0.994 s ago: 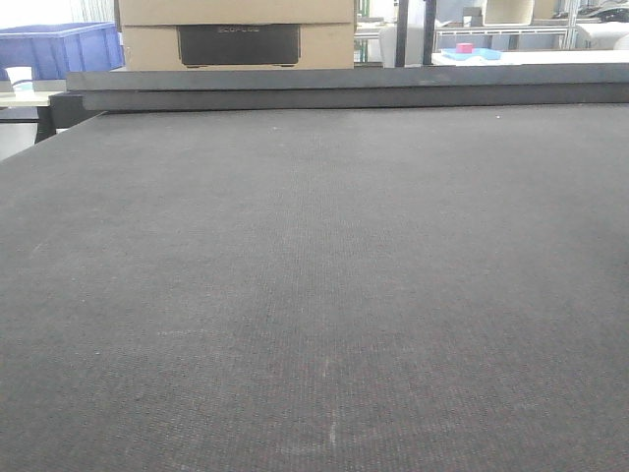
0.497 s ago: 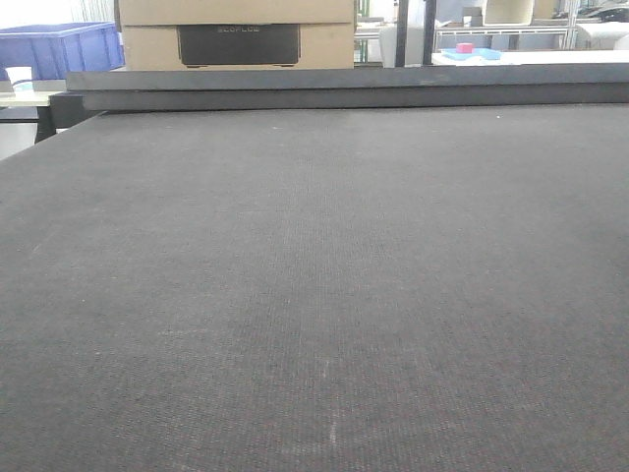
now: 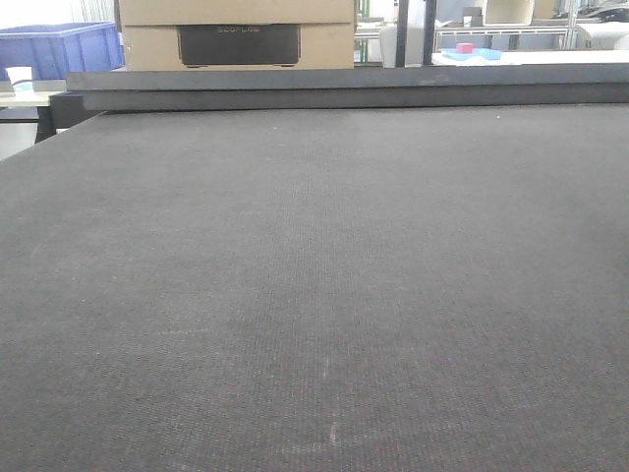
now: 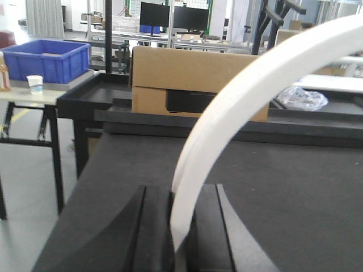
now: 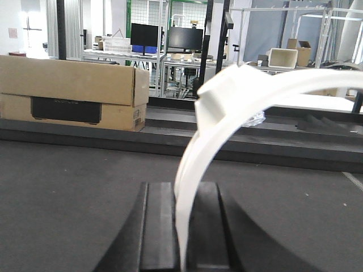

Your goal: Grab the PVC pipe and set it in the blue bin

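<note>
The thick-walled white plastic half-ring PVC pipe [image 5: 227, 107], with a blocky tab on its curve, stands pinched in the right gripper [image 5: 181, 195] above the dark worktop [image 5: 68, 187]. The left gripper [image 4: 180, 198] pinches a flatter white arc strip [image 4: 249, 85].

dark grey mat table [image 3: 314, 295] | cardboard box [image 3: 147, 44] sitting past its far edge | paper cup [image 4: 35, 84] off to the left | long white arc strip [image 4: 238, 96] curving upward | crumpled clear bag [image 4: 300, 97], I think | monitors [image 4: 154, 14] way back
</note>
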